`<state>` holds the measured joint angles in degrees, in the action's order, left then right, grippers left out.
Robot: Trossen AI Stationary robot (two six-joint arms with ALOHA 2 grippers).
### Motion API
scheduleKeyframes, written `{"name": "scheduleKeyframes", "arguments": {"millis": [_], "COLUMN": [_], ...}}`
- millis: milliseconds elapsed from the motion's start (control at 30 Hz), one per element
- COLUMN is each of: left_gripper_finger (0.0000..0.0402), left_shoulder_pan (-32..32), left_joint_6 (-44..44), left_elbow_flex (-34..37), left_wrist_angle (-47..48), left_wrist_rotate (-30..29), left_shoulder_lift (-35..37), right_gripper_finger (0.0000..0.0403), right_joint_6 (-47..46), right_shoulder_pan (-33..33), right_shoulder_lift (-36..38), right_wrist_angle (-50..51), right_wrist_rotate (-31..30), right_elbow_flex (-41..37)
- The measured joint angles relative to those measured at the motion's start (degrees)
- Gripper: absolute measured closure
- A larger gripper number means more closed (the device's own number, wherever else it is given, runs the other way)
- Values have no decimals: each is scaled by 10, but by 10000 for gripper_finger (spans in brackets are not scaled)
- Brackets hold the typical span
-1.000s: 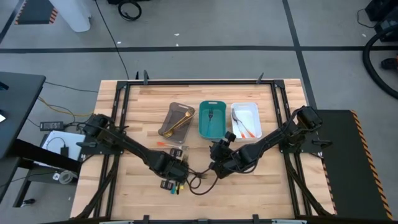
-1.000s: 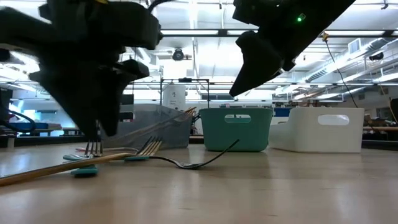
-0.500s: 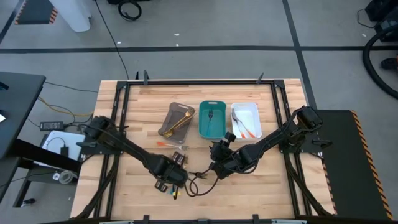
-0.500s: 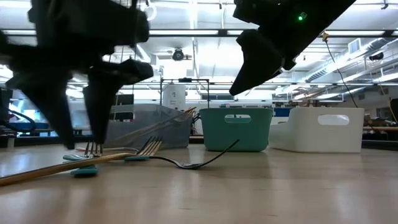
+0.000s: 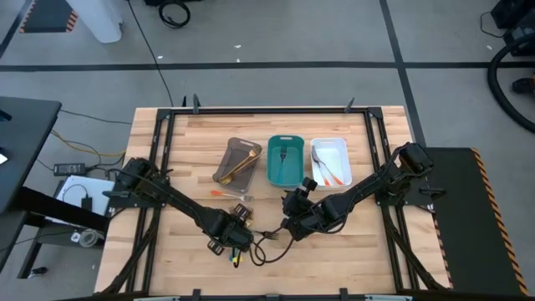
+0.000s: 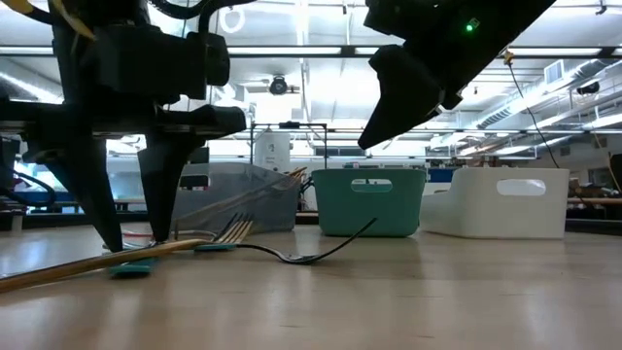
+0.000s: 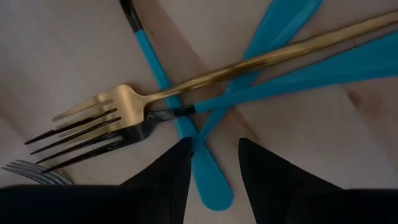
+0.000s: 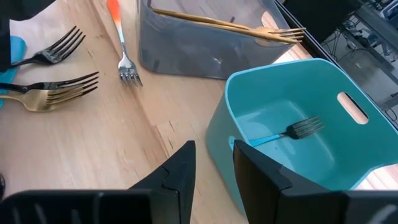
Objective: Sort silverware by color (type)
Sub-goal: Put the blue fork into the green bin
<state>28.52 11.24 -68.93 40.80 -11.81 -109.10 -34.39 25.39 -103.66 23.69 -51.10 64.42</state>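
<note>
While a gold fork [image 7: 118,102] is crossed over blue-handled pieces [image 7: 205,180] on the table's near middle, one blue handle is straddled by the spread, unclosed fingers of the left gripper [image 7: 214,171]. The right gripper [image 8: 212,165] is held parted and empty beside the teal tray [image 8: 249,93], where a blue-handled fork [image 8: 292,130] is seen.

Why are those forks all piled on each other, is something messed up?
Yes, a bit. Near the left gripper, a gold fork lies crossed over blue-handled pieces in a tangle on the table. One orange-handled fork also lies loose beside the grey tray, not in a tray.
</note>
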Motion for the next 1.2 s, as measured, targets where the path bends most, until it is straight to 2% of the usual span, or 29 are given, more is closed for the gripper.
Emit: {"name": "scheduleKeyframes", "arguments": {"millis": [200,400,700,800,900,1200], "left_gripper_finger": [260,260,260,260,260,260], "left_shoulder_pan": [0,-3,-10,-9,-9,-11], "left_joint_6": [3,9,-62,-73,-65,-12], "left_elbow_flex": [0,0,-2,-12,-30,-37], "left_wrist_angle": [-3,-10,0,30,53,43], "left_wrist_rotate": [-1,34,89,99,100,67], "left_shoulder_lift": [0,0,1,0,-1,-1], "right_gripper_finger": [288,288,288,288,288,288], "right_joint_6": [-1,-4,-5,-6,-6,-6], "right_shoulder_pan": [0,0,0,0,0,1], "right_shoulder_lift": [0,0,0,0,0,0], "right_wrist_angle": [-1,-1,-1,-1,-1,-1], "right_wrist_rotate": [0,2,2,3,3,10], "right_elbow_flex": [0,0,0,0,0,0]}}
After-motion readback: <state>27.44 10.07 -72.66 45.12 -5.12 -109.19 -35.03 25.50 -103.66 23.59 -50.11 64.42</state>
